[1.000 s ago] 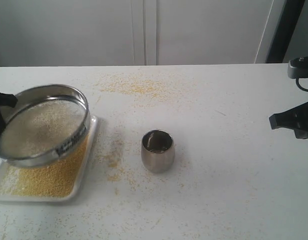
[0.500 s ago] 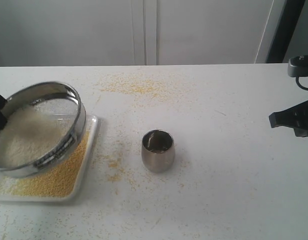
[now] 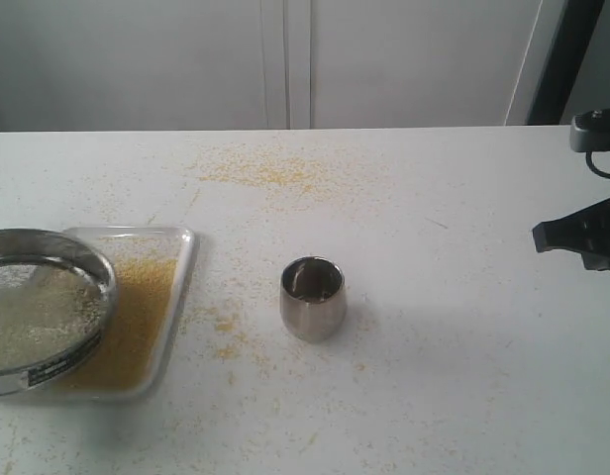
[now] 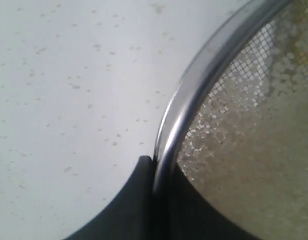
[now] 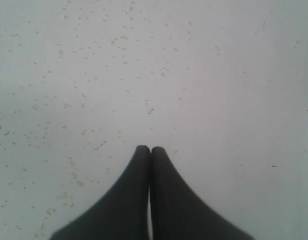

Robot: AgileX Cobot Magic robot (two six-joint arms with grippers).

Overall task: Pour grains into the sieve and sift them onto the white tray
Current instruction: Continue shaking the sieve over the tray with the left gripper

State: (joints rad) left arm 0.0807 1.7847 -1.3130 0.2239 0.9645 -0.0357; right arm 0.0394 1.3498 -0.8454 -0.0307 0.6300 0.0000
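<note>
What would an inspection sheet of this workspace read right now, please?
Surface: white table, dusted with grain specks.
Job's things: sieve over the white tray's left part; whitish grains lie on its mesh; yellow granules cover the tray.
Clutter: steel cup upright mid-table; yellow specks scattered toward the wall.
Grippers: left gripper clamps the sieve rim; right gripper shut, empty, above bare table.
Cables: what looks like a dark cable at the right arm.
Surroundings: pale wall panels, dark post at right.

A white table (image 3: 463, 297) fills the scene under soft, even light; behind it, at 12 o'clock, pale wall panels (image 3: 137, 59) meet at a vertical strip (image 3: 285, 59), and a dark post (image 3: 558, 59) leans at 2 o'clock.
</note>
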